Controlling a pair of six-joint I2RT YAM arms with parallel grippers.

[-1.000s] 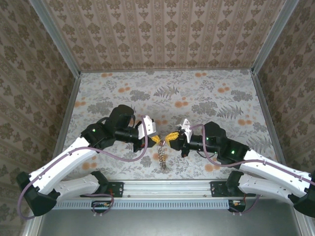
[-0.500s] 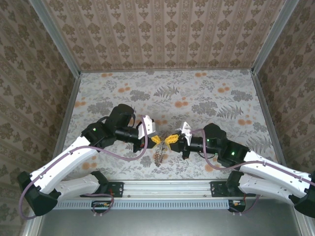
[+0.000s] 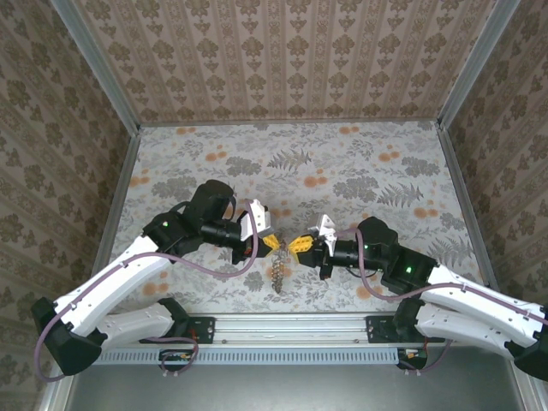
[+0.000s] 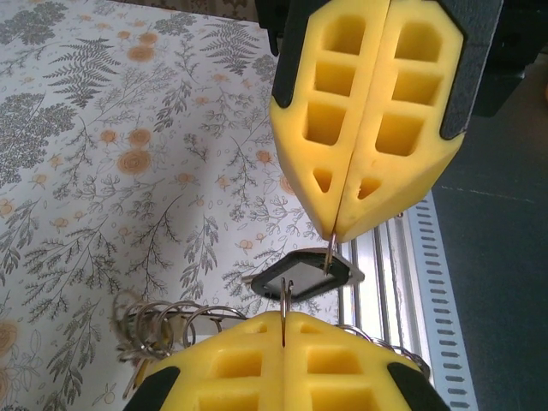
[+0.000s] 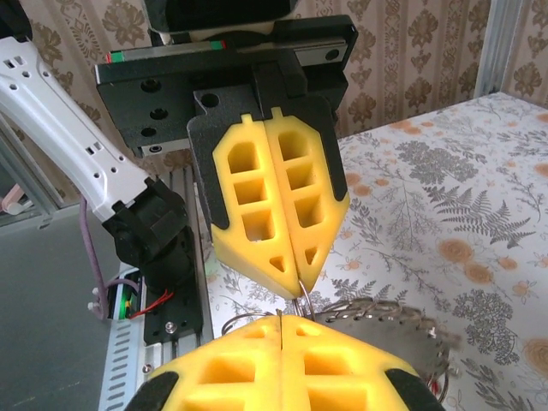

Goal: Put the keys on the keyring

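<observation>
Keyring (image 3: 278, 276) dangles nearest the rail (image 3: 291, 324), all floppy chain. Just beyond it my left gripper (image 3: 272, 244) and right gripper (image 3: 295, 247) meet tip to tip, both pinched on its wire. Black-tagged key (image 4: 304, 274) looks threaded. Midway at best, I'd guess.

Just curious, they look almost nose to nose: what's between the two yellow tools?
Left wrist view: a short bit of wire in each tool, with a gap between the two, a black tag behind it.

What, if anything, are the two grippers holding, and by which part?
The keyring: the left gripper and right gripper, both shut, each pinch a wire loop at its upper end; the rest dangles.
</observation>
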